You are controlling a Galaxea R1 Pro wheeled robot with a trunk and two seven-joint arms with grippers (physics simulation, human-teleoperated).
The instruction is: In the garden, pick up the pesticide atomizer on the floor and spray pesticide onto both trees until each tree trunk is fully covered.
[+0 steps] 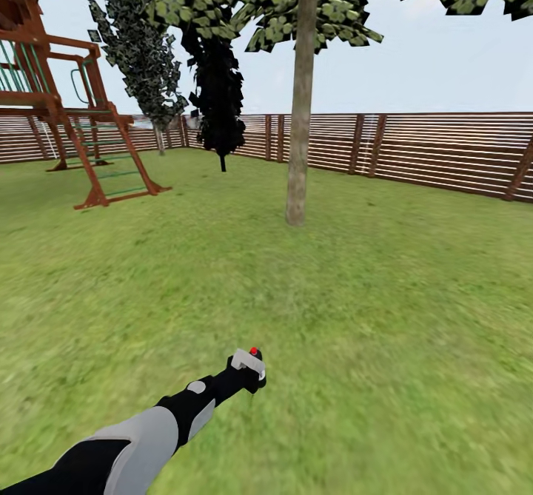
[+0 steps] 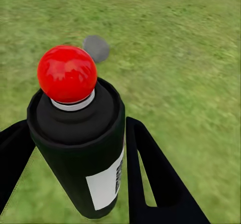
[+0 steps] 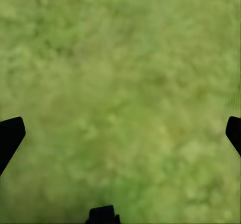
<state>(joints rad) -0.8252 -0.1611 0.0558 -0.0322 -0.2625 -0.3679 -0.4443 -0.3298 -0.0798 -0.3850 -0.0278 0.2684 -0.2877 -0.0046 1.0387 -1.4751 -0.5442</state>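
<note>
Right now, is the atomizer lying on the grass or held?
Held: the left gripper's fingers flank the atomizer, raised above the grass.

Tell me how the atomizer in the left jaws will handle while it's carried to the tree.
The atomizer looks like a rigid, smooth cylinder, so it probably won't flex but might slip or twist between the left gripper's jaws. Its red knob sits high, so it would likely tip and roll if set on the grass.
</note>
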